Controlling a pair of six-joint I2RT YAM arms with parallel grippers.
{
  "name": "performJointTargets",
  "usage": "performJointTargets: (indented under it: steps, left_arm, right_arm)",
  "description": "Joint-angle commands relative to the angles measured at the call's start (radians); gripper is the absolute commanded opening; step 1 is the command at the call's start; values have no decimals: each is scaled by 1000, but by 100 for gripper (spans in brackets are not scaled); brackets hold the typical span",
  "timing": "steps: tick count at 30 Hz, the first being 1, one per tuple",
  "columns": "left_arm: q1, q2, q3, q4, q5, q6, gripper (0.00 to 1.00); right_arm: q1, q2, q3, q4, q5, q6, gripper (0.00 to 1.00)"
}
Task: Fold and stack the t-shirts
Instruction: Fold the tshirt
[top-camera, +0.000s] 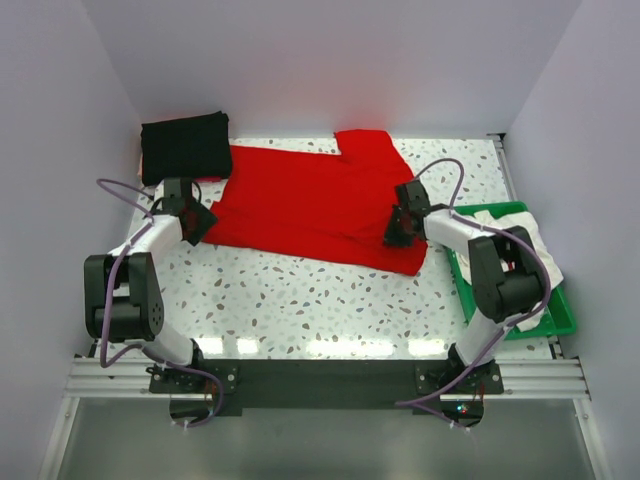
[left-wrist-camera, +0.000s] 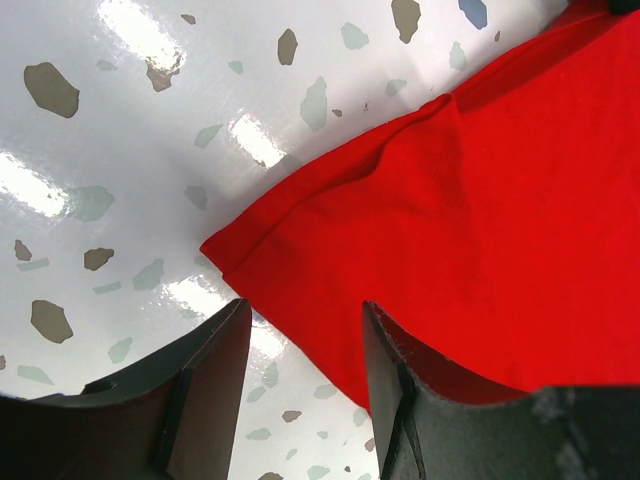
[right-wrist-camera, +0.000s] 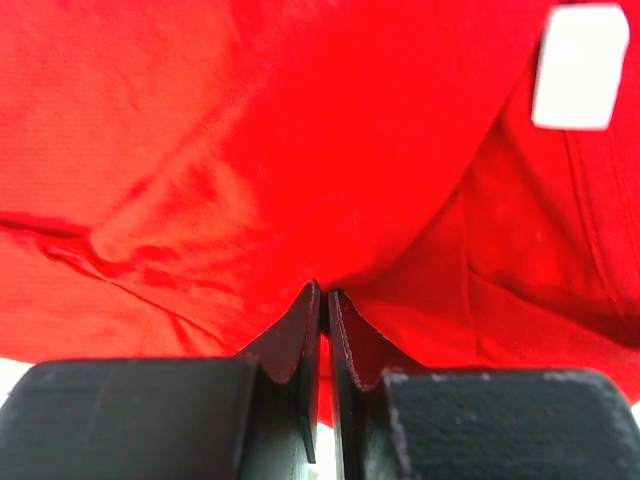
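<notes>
A plain bright red cloth t-shirt (top-camera: 310, 205) is spread flat on the white speckled table (top-camera: 300, 300). A fold near its small white neck label (right-wrist-camera: 580, 68) is clamped between the fingers of the right gripper (right-wrist-camera: 325, 300). The left gripper (left-wrist-camera: 305, 320) is held with fingers apart at the shirt's left corner (one finger over cloth, one over table). A folded black cloth shirt (top-camera: 185, 147) is laid at the far left corner.

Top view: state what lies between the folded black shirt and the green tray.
The red shirt, spread flat, fills the stretch between the black shirt and the tray; the top view shows it.
</notes>
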Motion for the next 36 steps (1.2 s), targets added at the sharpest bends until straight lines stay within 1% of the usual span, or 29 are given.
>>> performJointTargets:
  steps: [1, 7, 11, 12, 20, 29, 36]
  left_arm:
    - [4, 2, -3, 43, 1, 7, 53]
    - [4, 8, 1, 43, 2, 8, 53]
    - [4, 14, 3, 44, 5, 10, 52]
    - [6, 14, 3, 44, 5, 10, 52]
    - [4, 25, 9, 44, 1, 13, 52]
    - [7, 26, 6, 43, -8, 14, 52]
    - [6, 25, -14, 53, -10, 10, 52]
  right_arm:
    - [5, 16, 67, 17, -6, 0, 7]
    - [7, 50, 152, -4, -6, -2, 4]
    - [5, 125, 247, -26, -6, -8, 2]
    - [5, 140, 287, -24, -27, -6, 2]
    - [5, 280, 482, -52, -52, -29, 1]
    - [11, 367, 577, -24, -92, -52, 1]
    - [27, 395, 596, 19, -119, -77, 2]
